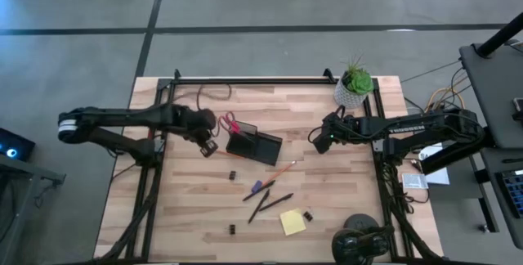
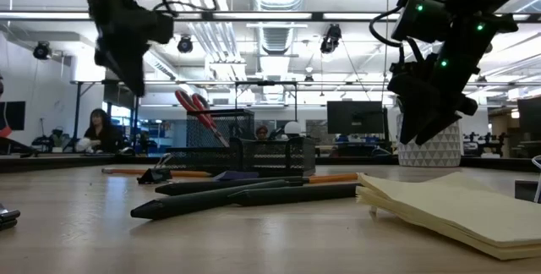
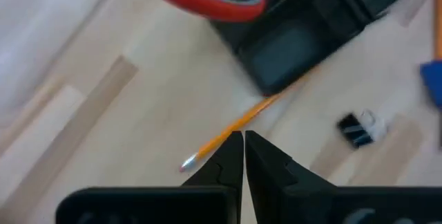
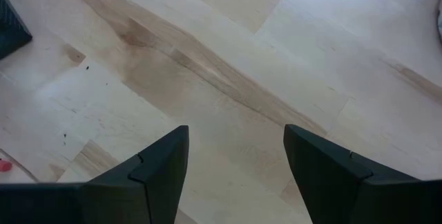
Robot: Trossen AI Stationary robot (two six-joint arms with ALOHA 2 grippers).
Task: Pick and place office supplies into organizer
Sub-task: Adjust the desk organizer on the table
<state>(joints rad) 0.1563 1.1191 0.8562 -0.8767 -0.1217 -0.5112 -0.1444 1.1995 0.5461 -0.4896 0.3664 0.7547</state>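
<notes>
Red-handled scissors (image 1: 230, 123) stand in the black organizer (image 1: 254, 146), just beside the left tool (image 1: 209, 146), which hovers clenched and empty over the wooden table (image 1: 343, 208). An orange pencil (image 3: 228, 132) lies right under its tips, a binder clip (image 3: 356, 128) nearby. Beyond the organizer, the right tool (image 1: 320, 144) hangs spread wide above bare wood. Pens (image 1: 265, 202) and a yellow sticky-note pad (image 1: 292, 222) lie farther off.

A light wooden table (image 1: 188, 208) carries a black organizer (image 1: 255, 145), a potted plant (image 1: 354, 85), two orange pencils (image 1: 282, 169), a blue eraser, three dark pens (image 1: 268, 203), a yellow pad (image 1: 292, 222) and three binder clips (image 1: 232, 173).
</notes>
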